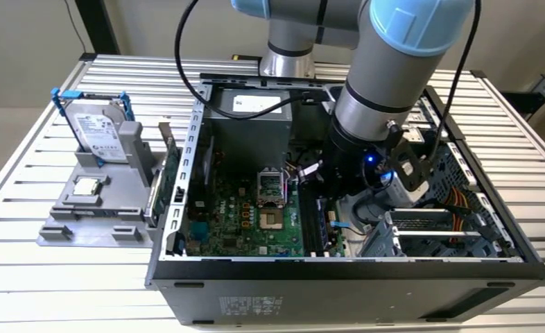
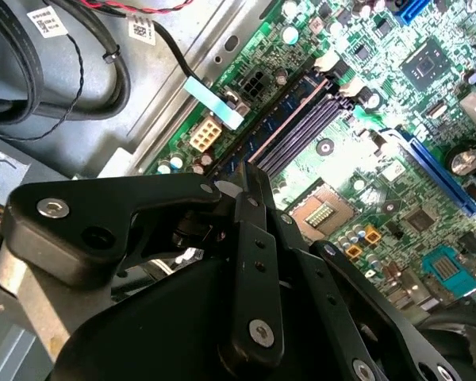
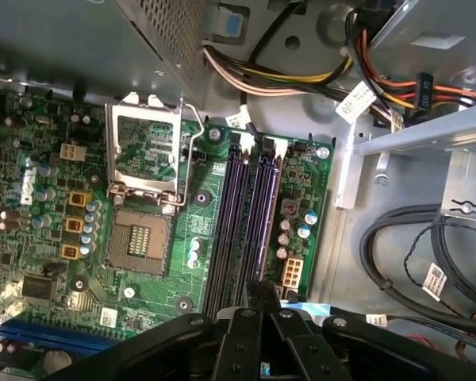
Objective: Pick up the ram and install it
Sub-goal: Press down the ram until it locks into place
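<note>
Recorded nearest the lens in both wrist views: the black tool [image 2: 252,171] [image 3: 258,287], fingers drawn together with no gap seen between them, tip poised at the near end of the long dark memory slots [image 3: 250,214]. Found the ram [image 2: 270,123] in the second wrist view as a thin bluish strip standing on edge in the outermost slot, just beside the white connector [image 2: 206,133]. Could not tell whether the fingertips touched the strip's end or merely hovered above it. Showed, in the first wrist view, the open CPU socket [image 3: 147,238] beside the slots on the green motherboard [image 3: 55,238], with bundled cables [image 3: 412,254] on the slots' other side. Showed, in the exterior view, the arm [image 1: 383,90] reaching down into the open computer case [image 1: 347,274] resting on the slatted worktop [image 1: 32,277]. Placed at the exterior view's left, just beside the case: a grey holder [image 1: 125,215] carrying an upright hard drive [image 1: 101,132] and a small square silver chip [image 1: 87,186].
</note>
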`<state>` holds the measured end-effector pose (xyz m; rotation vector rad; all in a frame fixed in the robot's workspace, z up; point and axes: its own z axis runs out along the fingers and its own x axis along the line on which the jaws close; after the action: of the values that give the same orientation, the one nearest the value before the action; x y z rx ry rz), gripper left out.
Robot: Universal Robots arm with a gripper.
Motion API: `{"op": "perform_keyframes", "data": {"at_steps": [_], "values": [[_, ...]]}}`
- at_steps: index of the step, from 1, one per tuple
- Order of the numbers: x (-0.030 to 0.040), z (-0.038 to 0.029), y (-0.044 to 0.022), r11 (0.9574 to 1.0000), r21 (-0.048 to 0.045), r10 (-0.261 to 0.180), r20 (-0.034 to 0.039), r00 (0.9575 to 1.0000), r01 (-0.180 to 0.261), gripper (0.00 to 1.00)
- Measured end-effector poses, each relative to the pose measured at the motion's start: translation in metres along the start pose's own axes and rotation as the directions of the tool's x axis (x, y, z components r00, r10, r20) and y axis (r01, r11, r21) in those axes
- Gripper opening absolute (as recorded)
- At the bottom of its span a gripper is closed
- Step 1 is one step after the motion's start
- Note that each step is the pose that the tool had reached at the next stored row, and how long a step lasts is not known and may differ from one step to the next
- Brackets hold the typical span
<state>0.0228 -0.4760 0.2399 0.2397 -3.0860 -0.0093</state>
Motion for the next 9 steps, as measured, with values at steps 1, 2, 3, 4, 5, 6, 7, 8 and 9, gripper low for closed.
{"op": "perform_keyframes", "data": {"at_steps": [1,2,3,4,5,6,7,8,9], "values": [[0.0,0.0,0.0,1.0,0.0003,-0.007,-0.0001,1.0,0.007,0.0],[-0.0001,0.0,0.0,0.9999,0.0006,-0.013,-0.0001,0.9999,0.013,0.0],[-0.0001,0.0,0.0,0.9998,0.0009,-0.02,-0.0002,0.9998,0.02,0.0],[-0.0001,0.0,0.0,0.9996,0.0012,-0.027,-0.0002,0.9996,0.027,0.0],[-0.0001,0.0,0.0,0.9994,0.0015,-0.034,-0.0003,0.9994,0.034,0.0],[-0.0001,0.0,0.0,0.9992,0.0019,-0.041,-0.0004,0.9992,0.041,0.0],[-0.0001,-0.0001,0.0,0.9989,0.0022,-0.047,-0.0005,0.9989,0.047,0.0],[-0.0001,0.0,0.0,0.9985,0.0025,-0.054,-0.0006,0.9985,0.054,0.0],[-0.0001,0.0,0.0,0.9982,0.0028,-0.061,-0.0007,0.9982,0.061,0.0]]}}
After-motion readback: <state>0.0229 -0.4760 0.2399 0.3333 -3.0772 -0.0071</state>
